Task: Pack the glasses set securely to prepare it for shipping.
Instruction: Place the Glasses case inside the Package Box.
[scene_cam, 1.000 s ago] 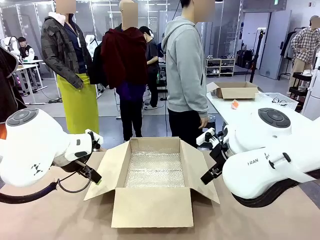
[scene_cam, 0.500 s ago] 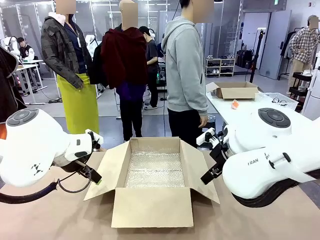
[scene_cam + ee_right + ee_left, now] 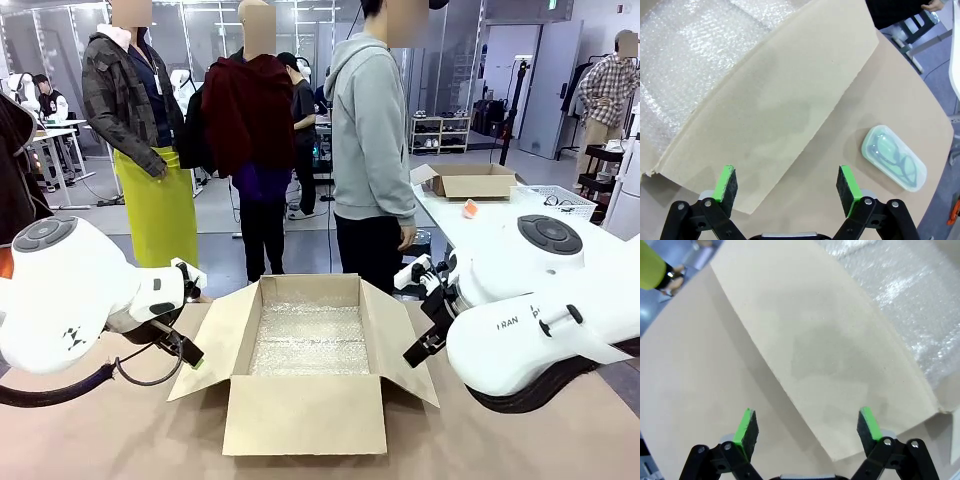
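A pale mint green glasses case (image 3: 894, 158), with dark glasses showing through its lid, lies flat on the tan table beside the box's right flap (image 3: 775, 115). My right gripper (image 3: 787, 187) hangs open above that flap's edge, with the case off to its side and nothing between its green pads (image 3: 726, 186). My left gripper (image 3: 807, 430) is open as well, over the box's left flap (image 3: 825, 355). In the front view the left gripper (image 3: 190, 355) and the right gripper (image 3: 420, 345) flank the open box.
The brown cardboard box (image 3: 305, 410) stands open at the table's middle, lined with bubble wrap (image 3: 310, 340), its flaps spread outward. A person in a grey hoodie (image 3: 370, 140) stands at the far side. A white table (image 3: 490, 215) behind carries another box.
The person at the far side has shifted slightly. Both arms and the box stay where they were.
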Robot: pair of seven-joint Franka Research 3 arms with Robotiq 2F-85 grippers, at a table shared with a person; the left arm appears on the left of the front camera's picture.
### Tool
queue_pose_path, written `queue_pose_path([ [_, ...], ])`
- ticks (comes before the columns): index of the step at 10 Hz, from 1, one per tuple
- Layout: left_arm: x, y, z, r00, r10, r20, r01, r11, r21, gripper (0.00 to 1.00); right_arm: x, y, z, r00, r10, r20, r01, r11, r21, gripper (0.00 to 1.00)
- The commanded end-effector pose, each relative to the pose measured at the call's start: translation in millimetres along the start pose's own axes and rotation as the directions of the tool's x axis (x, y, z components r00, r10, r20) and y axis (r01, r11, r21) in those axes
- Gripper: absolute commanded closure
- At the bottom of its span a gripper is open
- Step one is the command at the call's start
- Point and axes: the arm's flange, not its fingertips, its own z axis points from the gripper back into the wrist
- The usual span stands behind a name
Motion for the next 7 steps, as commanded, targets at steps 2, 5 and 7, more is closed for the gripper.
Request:
queue_pose_path([
  [2,34,17,78,0.992,0.028,0.122,-0.010,0.989,-0.147,0.00,8,-28,28,0.999,-0.028,0.015,0.029,0.998,-0.058,0.00],
  [5,46,42,175,0.977,-0.038,0.210,0.085,0.972,-0.221,0.00,5,-82,59,1.000,-0.026,-0.012,0.026,1.000,-0.012,0.00],
  [7,40,51,221,0.961,-0.070,0.266,0.140,0.958,-0.251,0.00,4,-110,72,0.998,-0.049,-0.048,0.048,0.999,-0.019,0.00],
])
